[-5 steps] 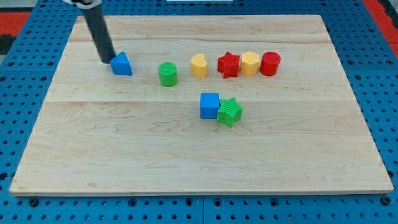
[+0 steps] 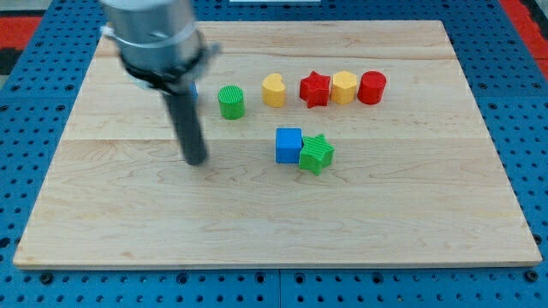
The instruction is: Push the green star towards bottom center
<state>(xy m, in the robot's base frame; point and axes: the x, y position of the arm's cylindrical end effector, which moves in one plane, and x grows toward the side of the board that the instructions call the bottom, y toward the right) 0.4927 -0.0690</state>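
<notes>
The green star [image 2: 316, 154] lies near the middle of the wooden board [image 2: 411, 214], touching the right side of a blue cube [image 2: 288, 145]. My tip [image 2: 197, 160] is moving low over the board well to the left of the blue cube and the star, apart from both. The arm's grey body [image 2: 152, 34] fills the view's top left and hides most of the blue triangular block; only a sliver of blue [image 2: 193, 91] shows beside the rod.
A row of blocks lies above the star: a green cylinder [image 2: 230, 102], a yellow heart [image 2: 273, 90], a red star [image 2: 314, 88], a yellow hexagon [image 2: 343, 87] and a red cylinder [image 2: 372, 87]. Blue pegboard [image 2: 514, 51] surrounds the board.
My tip has moved from beside the blue triangular block at the upper left down and to the right, towards the board's middle. The arm's body now covers that block. That block has moved a little to the right; no other block has moved.
</notes>
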